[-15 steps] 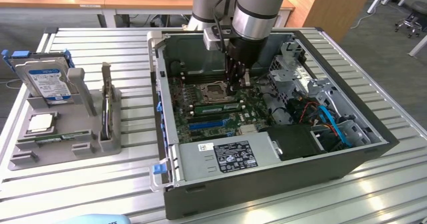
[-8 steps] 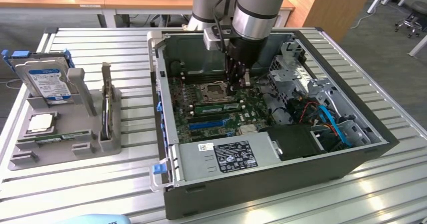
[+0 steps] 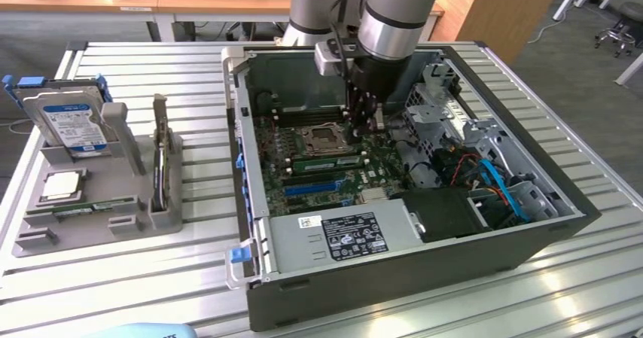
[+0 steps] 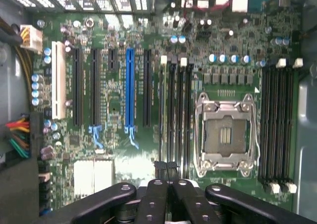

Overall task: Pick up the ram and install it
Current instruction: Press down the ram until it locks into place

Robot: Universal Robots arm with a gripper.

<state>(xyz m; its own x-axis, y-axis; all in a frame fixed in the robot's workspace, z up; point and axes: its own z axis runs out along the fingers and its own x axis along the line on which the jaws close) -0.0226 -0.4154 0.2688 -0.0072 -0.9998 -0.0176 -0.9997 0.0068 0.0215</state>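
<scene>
Arm pose: the silver-and-grey jointed robot arm [image 3: 387, 18] stands near vertical and reaches straight down into the open dark-grey metal computer case [image 3: 402, 278]. Its wrist points at the board below.

Claw position: the black two-finger claw [image 3: 364, 123] hangs low inside the case, just over the green motherboard [image 3: 332, 184]. In the wrist view the claw [image 4: 168, 168] sits over the end of the black memory slots [image 4: 176, 110].

Claw state: clenched. The two dark fingertips [image 4: 162, 167] meet with no gap, and nothing is seen between them.

Ram: the long, thin green circuit-board ram stick [image 3: 324, 161] stands on edge in a slot just below the claw, towards the exterior view's left of it. Seen edge-on from the wrist, it is the pale green line [image 4: 162, 110] in the slot bank under the fingertips. Whether the fingertips touch it cannot be told.

Processor socket: the square silver-framed socket [image 3: 324, 136] lies just beside the claw, between two slot banks, and its frame [image 4: 225, 135] is empty.

Parts tray: the grey moulded plastic tray [image 3: 60, 236] lies well apart from the claw, outside the case on the exterior view's left.

Tray contents: a silver hard drive with a blue label [image 3: 72, 123] standing upright, a square silver processor chip [image 3: 62, 184], and a second green strip [image 3: 86, 208].
</scene>
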